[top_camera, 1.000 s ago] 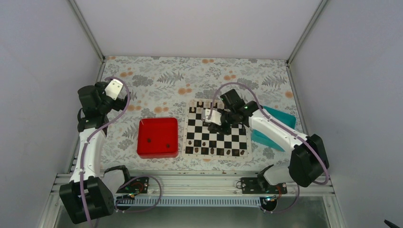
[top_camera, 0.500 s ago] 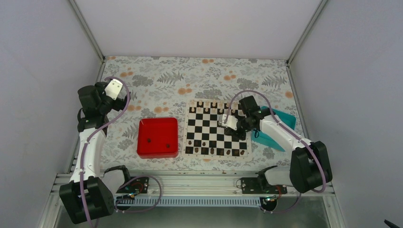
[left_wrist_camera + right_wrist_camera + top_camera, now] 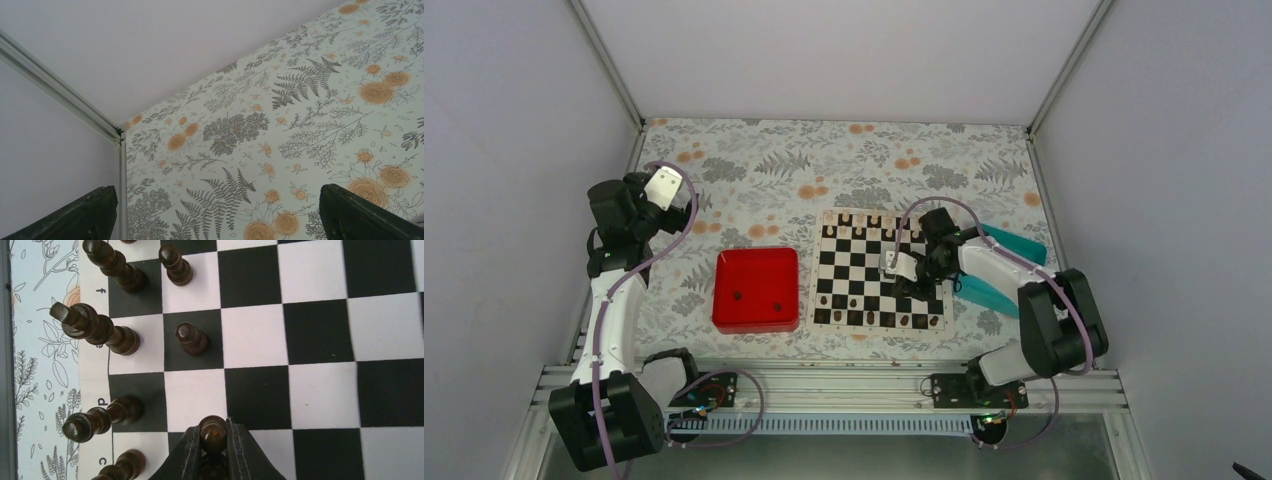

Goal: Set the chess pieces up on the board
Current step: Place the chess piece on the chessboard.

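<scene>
You have a red square tray (image 3: 756, 290) lying flat on the floral surface (image 3: 764, 170), left of centre. A teal tray (image 3: 1016, 243) (only partly in sight) lies well apart on the right. Pale walls (image 3: 844, 50) enclose the surface, with metal rails (image 3: 607, 62) at the corners.

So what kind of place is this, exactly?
Likely a robot test booth: white walls enclose a flowery table, two arms are bolted to its metal rail, practising on a chessboard.

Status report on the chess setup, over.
Left gripper open, parked away at left. Right gripper shut on a dark pawn over the board. Placed pieces close by, none touching the fingers.
</scene>
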Action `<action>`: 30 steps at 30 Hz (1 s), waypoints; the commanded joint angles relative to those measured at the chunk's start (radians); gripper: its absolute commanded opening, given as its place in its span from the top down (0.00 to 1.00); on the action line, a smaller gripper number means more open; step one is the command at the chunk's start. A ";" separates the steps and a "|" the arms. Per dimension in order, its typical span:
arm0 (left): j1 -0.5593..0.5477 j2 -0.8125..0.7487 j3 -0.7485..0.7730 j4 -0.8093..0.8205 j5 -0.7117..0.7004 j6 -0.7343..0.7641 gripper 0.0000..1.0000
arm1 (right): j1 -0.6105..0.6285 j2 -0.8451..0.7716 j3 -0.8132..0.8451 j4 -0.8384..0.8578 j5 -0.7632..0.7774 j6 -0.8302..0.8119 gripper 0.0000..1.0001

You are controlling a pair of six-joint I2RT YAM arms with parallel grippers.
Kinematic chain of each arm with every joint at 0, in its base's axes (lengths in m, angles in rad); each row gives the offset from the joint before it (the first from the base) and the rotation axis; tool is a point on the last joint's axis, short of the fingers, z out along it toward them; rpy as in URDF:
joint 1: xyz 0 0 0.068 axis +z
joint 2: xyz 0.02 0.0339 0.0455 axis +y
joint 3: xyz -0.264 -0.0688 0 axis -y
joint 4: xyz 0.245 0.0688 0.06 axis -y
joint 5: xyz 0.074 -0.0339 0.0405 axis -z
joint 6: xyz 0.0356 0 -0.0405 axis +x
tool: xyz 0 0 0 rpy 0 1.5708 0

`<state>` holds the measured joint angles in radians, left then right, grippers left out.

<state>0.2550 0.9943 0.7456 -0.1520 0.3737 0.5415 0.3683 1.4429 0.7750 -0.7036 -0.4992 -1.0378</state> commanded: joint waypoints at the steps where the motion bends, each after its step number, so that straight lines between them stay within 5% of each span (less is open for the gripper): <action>1: -0.002 0.000 0.002 0.005 -0.002 -0.003 0.00 | 0.018 0.056 0.017 -0.005 -0.060 -0.043 0.90; 30: -0.002 0.010 -0.009 0.011 -0.016 0.006 0.00 | 0.022 0.188 0.075 0.137 -0.058 -0.007 0.90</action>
<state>0.2550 1.0088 0.7456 -0.1520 0.3515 0.5423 0.3855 1.6241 0.8429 -0.5961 -0.5400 -1.0466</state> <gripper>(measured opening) 0.999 0.115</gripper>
